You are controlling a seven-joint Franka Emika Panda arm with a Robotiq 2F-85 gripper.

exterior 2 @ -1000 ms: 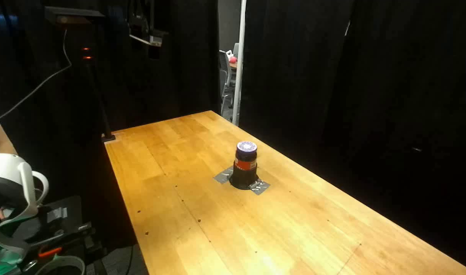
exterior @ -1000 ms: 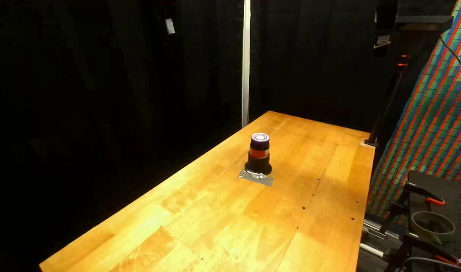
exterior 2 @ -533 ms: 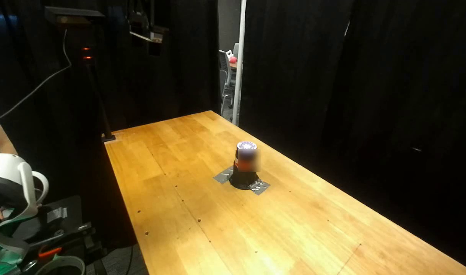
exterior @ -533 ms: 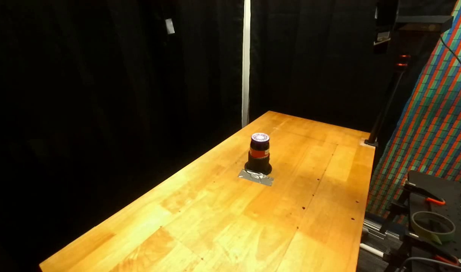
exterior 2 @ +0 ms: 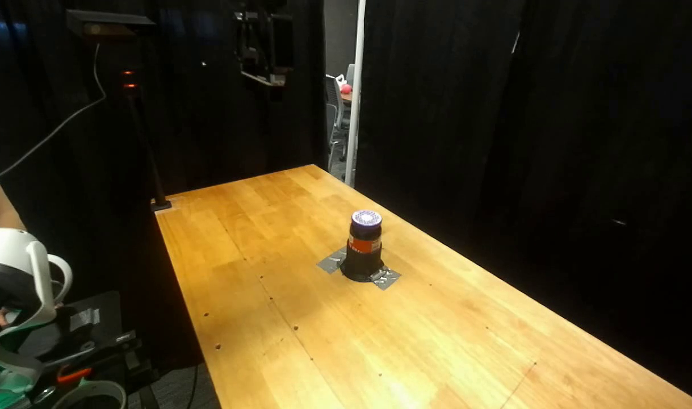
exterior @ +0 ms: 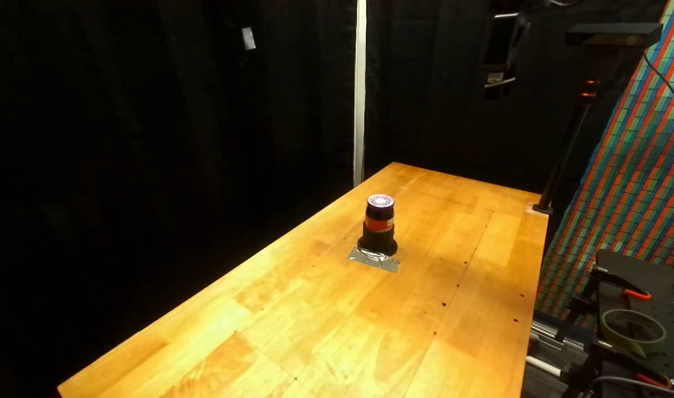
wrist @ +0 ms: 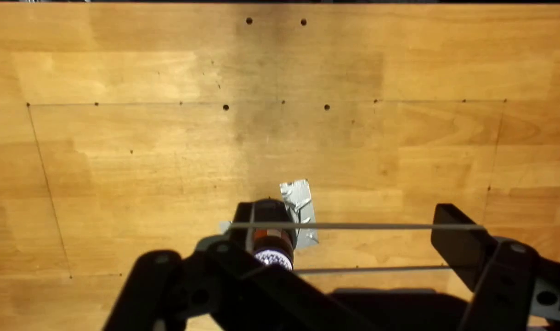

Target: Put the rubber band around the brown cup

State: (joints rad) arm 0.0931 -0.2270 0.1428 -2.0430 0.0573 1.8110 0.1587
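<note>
We see the black, jointed tool (wrist: 351,234) hanging high over the honey-coloured wooden worktop (exterior: 325,309). Its two flat black fingers (wrist: 461,250) are wide apart, and the thin, pale rubber band (wrist: 371,226) goes tight around both, with two straight lines across the gap. The short, dark, round cup (exterior 2: 364,250) with an orange-red stripe stands upright on the worktop, nearer the long edge beside the black cloth curtain (exterior: 165,166) and away from the corners we can see. Shiny grey tape strips (exterior 2: 387,279) touch its bottom.

The rubber band is not around the cup yet. In the wrist view the cup shows partly behind one finger, not in the middle of the gap. If the tool comes straight down like that, we think the finger could bump the cup's top, or the band could miss one side. The band is pulled tight, so a bump could also make it ping off. If the fingers squeeze in too soon, we think it could go floppy and drop crooked, or land by that long edge. The tape seems to hold the bottom, but we cannot tell how well, so a hard push might tip the cup.
</note>
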